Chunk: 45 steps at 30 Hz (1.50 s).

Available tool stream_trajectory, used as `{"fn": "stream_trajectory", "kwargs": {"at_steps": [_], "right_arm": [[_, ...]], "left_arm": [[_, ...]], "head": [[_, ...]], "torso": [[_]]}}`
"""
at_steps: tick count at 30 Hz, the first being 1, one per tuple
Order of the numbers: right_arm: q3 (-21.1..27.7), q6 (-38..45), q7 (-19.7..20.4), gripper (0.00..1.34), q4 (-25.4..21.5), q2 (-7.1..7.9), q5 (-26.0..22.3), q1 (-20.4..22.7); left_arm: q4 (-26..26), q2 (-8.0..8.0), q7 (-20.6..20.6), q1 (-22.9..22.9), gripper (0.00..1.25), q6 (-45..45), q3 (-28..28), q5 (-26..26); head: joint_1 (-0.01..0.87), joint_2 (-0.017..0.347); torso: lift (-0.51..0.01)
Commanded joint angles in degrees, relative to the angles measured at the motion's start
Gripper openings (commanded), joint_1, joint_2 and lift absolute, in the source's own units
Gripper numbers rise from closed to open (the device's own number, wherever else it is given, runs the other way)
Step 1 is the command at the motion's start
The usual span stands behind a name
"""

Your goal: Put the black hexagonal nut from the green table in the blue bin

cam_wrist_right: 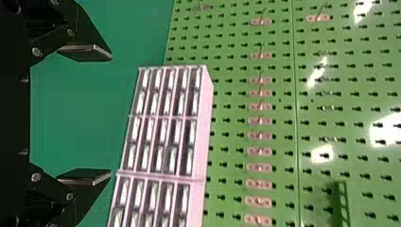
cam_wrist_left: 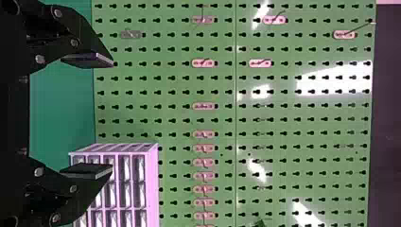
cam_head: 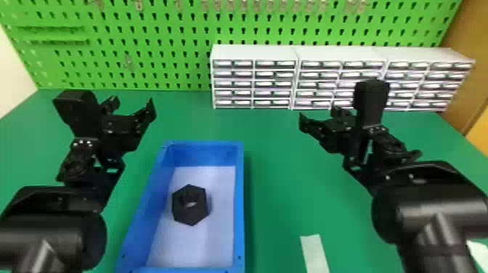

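Smooth plastic bin (cam_head: pixel 239 203), matt nut (cam_head: pixel 190 217)

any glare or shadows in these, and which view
left wrist view: hard white glare patches on the pegboard; right wrist view: similar patches on the pegboard; head view: dull sheen on the rounded covers of the left arm and right arm, and what looks like a soft shadow on the table along the right side of the bin
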State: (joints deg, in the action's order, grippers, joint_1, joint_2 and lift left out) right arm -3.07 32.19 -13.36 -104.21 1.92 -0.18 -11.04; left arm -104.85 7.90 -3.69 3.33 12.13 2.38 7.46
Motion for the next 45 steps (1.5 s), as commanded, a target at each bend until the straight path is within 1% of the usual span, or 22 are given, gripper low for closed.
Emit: {"fn": "stream_trajectory", "kwargs": {"at_steps": [1,4,8,13,18,21,25,28,30,35,45], "right_arm": [[2.2,-1.3,0.0,0.94,0.3,-0.43,0.4,1.5],[3.2,-3.5,0.0,0.94,0.7,-0.52,0.6,2.6],[5.0,-6.3,0.1,0.94,1.2,-1.4,0.6,4.6],[5.5,-10.7,0.1,0.94,2.2,-1.92,0.7,6.3],[5.0,-12.9,0.8,0.94,2.6,-1.92,0.8,7.4],[4.3,-14.3,2.3,0.94,3.0,-1.97,1.0,8.2],[4.2,-17.5,2.9,0.94,3.7,-1.97,0.5,9.1],[4.3,-20.5,4.3,0.94,3.8,-1.97,0.6,9.9],[4.5,-20.9,4.9,0.94,3.9,-1.97,0.6,10.1],[4.7,-24.5,5.0,0.94,5.2,-1.97,0.3,10.2],[5.0,-27.0,5.5,0.94,6.0,-1.97,0.4,10.7]], "left_arm": [[0.0,0.01,0.0,0.0,0.79,0.0,-0.2,0.2],[0.0,0.01,0.0,0.0,0.79,0.0,-0.2,0.2],[0.0,0.01,0.0,-0.2,0.79,0.0,-0.3,0.2],[0.0,-0.07,0.0,-0.3,0.79,0.0,-0.2,0.2],[0.0,-0.07,0.0,-0.7,0.79,-0.5,0.0,0.1],[0.2,-0.07,0.0,-1.0,0.79,-0.5,0.0,0.1],[0.8,-0.07,0.1,-1.5,0.79,-1.3,0.0,0.2],[1.3,-0.07,0.1,-1.9,0.79,-2.2,0.1,0.4],[1.6,-0.07,0.1,-2.0,0.79,-2.6,0.1,0.5],[2.6,-0.07,0.0,-2.1,0.79,-4.6,0.0,0.8],[4.5,-0.07,0.1,-1.7,0.79,-6.8,-1.0,0.8]], "head": [[0.686,0.052],[0.686,0.052],[0.686,0.052],[0.686,0.052],[0.686,0.052],[0.686,0.052],[0.686,0.052],[0.686,0.052],[0.686,0.052],[0.686,0.052],[0.686,0.052]], "torso": [[-0.097],[-0.097],[-0.097],[-0.097],[-0.097],[-0.097],[-0.097],[-0.097],[-0.097],[-0.097],[-0.097]]}}
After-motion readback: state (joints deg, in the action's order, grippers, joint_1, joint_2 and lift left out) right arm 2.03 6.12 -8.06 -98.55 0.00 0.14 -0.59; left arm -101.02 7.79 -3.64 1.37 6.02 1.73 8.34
